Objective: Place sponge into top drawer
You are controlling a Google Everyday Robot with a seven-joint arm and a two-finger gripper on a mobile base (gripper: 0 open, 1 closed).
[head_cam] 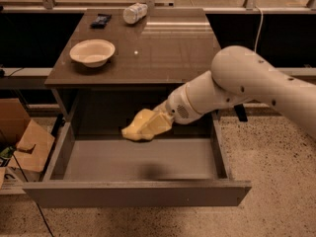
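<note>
Camera view: at frame centre the pincer is clamped on the sponge, hanging over the open top drawer, just below the bench edge. On release, the light foam may cling to a finger or bounce.

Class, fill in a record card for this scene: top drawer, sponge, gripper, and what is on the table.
top drawer: pulled open below the table
sponge: in the air above the drawer floor, not yet released
gripper: over the open drawer, closed on the sponge
on the table: white bowl at left; bottle lying on its side at the back; small dark object beside it
</note>
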